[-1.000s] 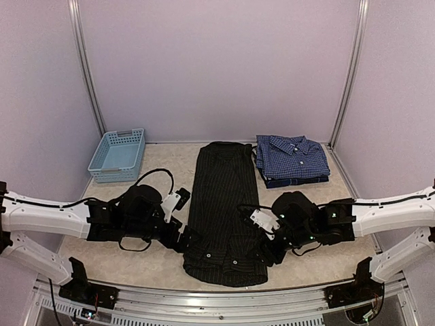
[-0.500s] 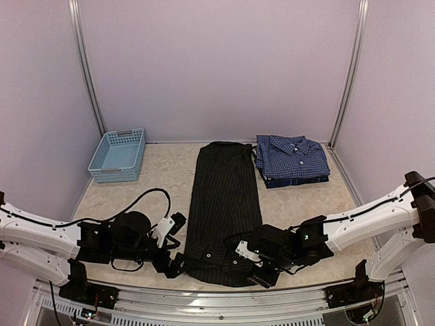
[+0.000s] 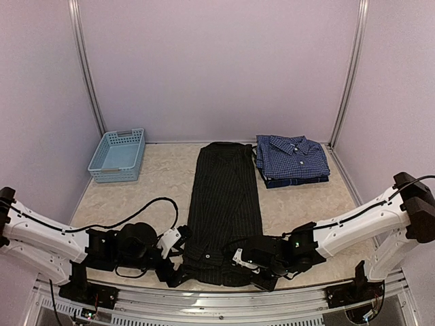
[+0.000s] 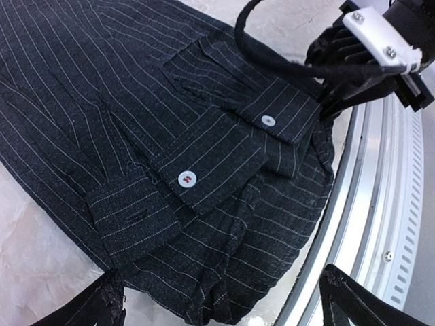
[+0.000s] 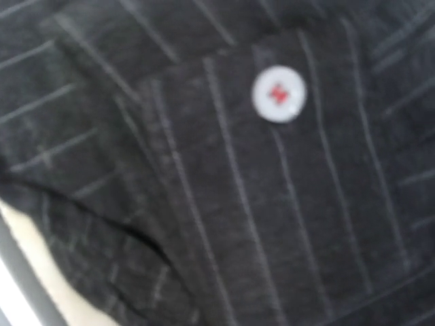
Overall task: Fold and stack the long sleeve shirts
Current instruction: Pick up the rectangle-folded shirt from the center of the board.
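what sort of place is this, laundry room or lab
Probably a robot lab test cell: blank walls framed by metal posts, two arms mounted by a rail at the table's edge, and only a black shirt, stack of folded shirts and basket laid out.

We find the top view high and rearward over the whole table, both wrist views close on the near end of the black shirt

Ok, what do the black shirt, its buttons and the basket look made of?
Black shirt: woven cloth, matte, with fine pale pinstripes and soft creases. Buttons: probably plastic, pale and slightly glossy. Basket: likely moulded plastic, light blue, with slotted walls.
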Robot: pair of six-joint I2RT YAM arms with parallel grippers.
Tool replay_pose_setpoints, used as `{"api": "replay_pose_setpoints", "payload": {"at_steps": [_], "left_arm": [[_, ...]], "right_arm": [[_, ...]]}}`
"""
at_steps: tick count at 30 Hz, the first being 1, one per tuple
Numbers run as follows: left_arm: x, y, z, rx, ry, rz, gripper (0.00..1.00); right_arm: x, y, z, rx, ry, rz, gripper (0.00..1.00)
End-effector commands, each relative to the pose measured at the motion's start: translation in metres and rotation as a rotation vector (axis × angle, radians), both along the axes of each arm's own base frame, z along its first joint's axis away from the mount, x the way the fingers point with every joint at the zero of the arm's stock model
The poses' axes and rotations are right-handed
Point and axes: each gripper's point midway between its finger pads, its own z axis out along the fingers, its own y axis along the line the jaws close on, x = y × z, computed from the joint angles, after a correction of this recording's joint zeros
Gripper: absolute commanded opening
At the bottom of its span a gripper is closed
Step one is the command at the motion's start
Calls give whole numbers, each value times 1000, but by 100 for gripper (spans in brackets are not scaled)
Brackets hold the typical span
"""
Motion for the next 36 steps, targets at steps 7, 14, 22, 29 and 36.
{"api": "replay_pose_setpoints", "payload": {"at_steps": [7,14,22,29,36], "left_arm": [[-5,-14,-7,45,-58,-68,94],[-24,-26,-3,56,-161,-185,94],[-47,-39,-16,135,-287,-297,95],[-46,-46,-39,220,-310,-336,90],[-47,-46,-39,210,-297,-340,72]], "right_arm": [[-13,-23,0,-68,44,-48,0],[-33,-25,17,5,159,-54,0],[-47,-24,40,126,234,-67,0],[-49,-32,33,111,246,-78,0],[-46,-32,38,135,236,-89,0]]}}
